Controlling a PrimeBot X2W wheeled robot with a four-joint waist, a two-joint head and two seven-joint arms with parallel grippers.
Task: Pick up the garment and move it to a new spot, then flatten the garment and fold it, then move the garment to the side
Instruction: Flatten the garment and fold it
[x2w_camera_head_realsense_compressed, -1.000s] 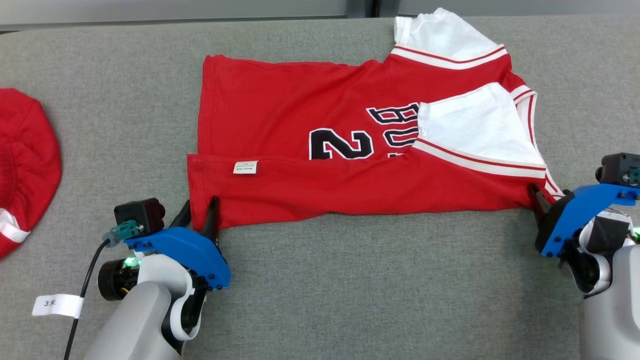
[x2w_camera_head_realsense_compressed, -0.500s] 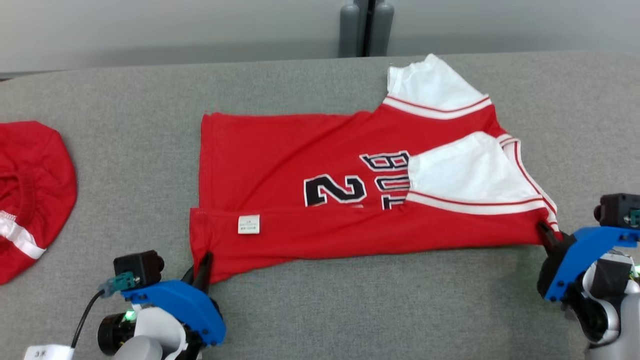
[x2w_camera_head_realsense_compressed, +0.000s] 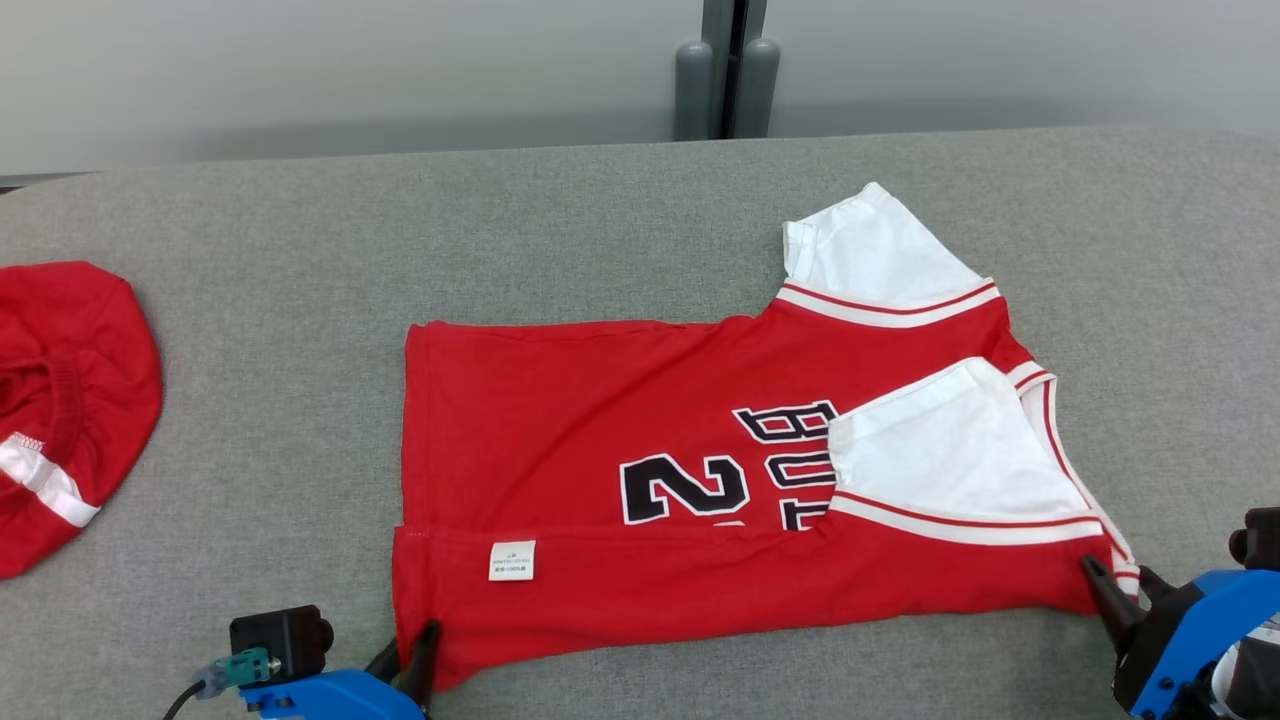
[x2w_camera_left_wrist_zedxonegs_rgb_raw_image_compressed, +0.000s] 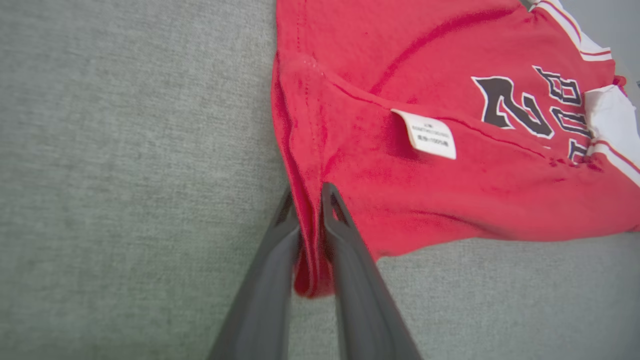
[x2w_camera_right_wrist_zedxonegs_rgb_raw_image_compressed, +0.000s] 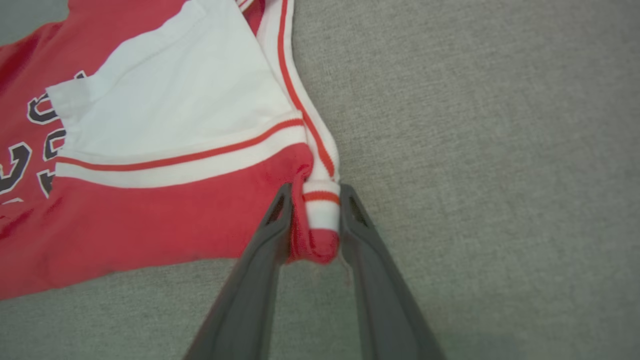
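Observation:
The garment (x2w_camera_head_realsense_compressed: 600, 420) is a red jersey with white sleeves and a black number, lying flat on the grey table (x2w_camera_head_realsense_compressed: 250, 300) with its near long edge folded over, a white label showing. My left gripper (x2w_camera_head_realsense_compressed: 410, 645) is shut on the near left hem corner; the left wrist view has red cloth of the garment (x2w_camera_left_wrist_zedxonegs_rgb_raw_image_compressed: 425, 190) pinched between the left gripper's (x2w_camera_left_wrist_zedxonegs_rgb_raw_image_compressed: 307, 200) fingers. At the near right corner my right gripper (x2w_camera_head_realsense_compressed: 1115, 582) is opening around the garment. In the right wrist view, the right gripper (x2w_camera_right_wrist_zedxonegs_rgb_raw_image_compressed: 314, 192) is around the bunched striped trim of the garment (x2w_camera_right_wrist_zedxonegs_rgb_raw_image_compressed: 150, 220).
Another red garment with a white band (x2w_camera_head_realsense_compressed: 60, 400) lies at the table's left edge. The table's far edge runs below a pale wall with two grey posts (x2w_camera_head_realsense_compressed: 725, 85). Bare grey cloth lies all around the jersey.
The head camera has tilted up. Both grippers have closed on the jersey's near corners and dragged it toward me across the table, away from the far edge.

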